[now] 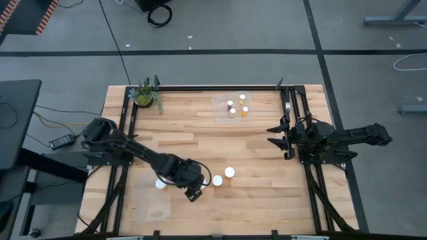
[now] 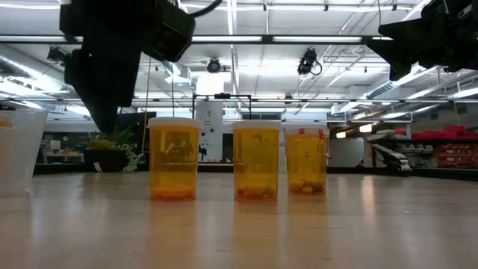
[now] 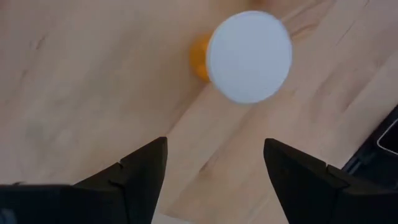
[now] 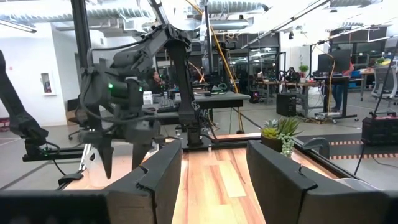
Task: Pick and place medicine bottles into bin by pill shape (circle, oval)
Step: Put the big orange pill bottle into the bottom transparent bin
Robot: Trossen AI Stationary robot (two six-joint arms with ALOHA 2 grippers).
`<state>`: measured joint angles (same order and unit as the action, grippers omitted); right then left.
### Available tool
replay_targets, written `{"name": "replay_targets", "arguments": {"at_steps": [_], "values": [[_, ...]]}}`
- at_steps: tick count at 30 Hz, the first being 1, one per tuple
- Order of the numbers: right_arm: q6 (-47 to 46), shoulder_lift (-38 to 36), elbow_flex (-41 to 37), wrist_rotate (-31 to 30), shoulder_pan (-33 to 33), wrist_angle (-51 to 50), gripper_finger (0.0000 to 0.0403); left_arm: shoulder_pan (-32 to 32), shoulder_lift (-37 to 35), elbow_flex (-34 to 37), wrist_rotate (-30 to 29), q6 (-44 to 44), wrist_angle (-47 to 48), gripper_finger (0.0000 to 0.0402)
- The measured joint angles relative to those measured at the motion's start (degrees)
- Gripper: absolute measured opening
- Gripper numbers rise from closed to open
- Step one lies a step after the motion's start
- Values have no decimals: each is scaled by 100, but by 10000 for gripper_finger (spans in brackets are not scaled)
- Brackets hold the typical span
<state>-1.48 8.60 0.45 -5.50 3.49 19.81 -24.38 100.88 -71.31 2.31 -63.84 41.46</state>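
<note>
Three orange medicine bottles with white caps stand upright on the wooden table near its front edge: one [image 1: 160, 183] on the left, two [image 1: 217, 180] [image 1: 229, 172] on the right. My left gripper [image 1: 193, 192] hovers open between them, pointing steeply down. In its wrist view a white-capped orange bottle [image 3: 249, 56] stands just ahead of the open fingers [image 3: 214, 168], untouched. Several small bottles [image 1: 237, 105] sit in a clear bin [image 1: 220, 100] at the far side. My right gripper [image 4: 211, 180] rests open at the table's right edge [image 1: 273, 137].
A green potted plant [image 1: 145, 93] stands at the far left corner. A second clear bin [image 2: 15, 149] sits near the front left. Black rails [image 1: 127, 133] run along both sides of the table. Bare wood lies in the middle.
</note>
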Motion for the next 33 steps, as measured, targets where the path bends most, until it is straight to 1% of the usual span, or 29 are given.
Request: {"name": "replay_targets", "arguments": {"at_steps": [4, 6, 10, 14, 16, 20, 24, 30, 33], "values": [[0, 0, 0, 0, 2, 0, 188, -4, 129, -10, 52, 29, -8, 274], [0, 0, 0, -1, 2, 0, 188, -7, 208, -127, 18, 57, 101, 274], [0, 0, 0, -1, 1, 0, 188, -4, 510, -698, -147, 310, 317, 274], [0, 2, 0, -2, 1, 0, 188, -4, 953, -1402, -162, 504, 1073, 274], [0, 0, 0, 0, 2, 0, 188, -5, 1061, -1579, -161, 514, 1291, 274], [0, 2, 0, -1, 2, 0, 188, -4, 1084, -1603, -163, 447, 1344, 274], [0, 0, 0, -1, 2, -2, 188, 28, 1084, -1423, -217, 418, 1287, 274], [0, 0, 0, -1, 0, 0, 188, 208, 1086, -1169, -230, 647, 569, 275], [0, 0, 0, -2, 1, 0, 188, 300, 1131, -1132, -230, 781, 475, 275]]}}
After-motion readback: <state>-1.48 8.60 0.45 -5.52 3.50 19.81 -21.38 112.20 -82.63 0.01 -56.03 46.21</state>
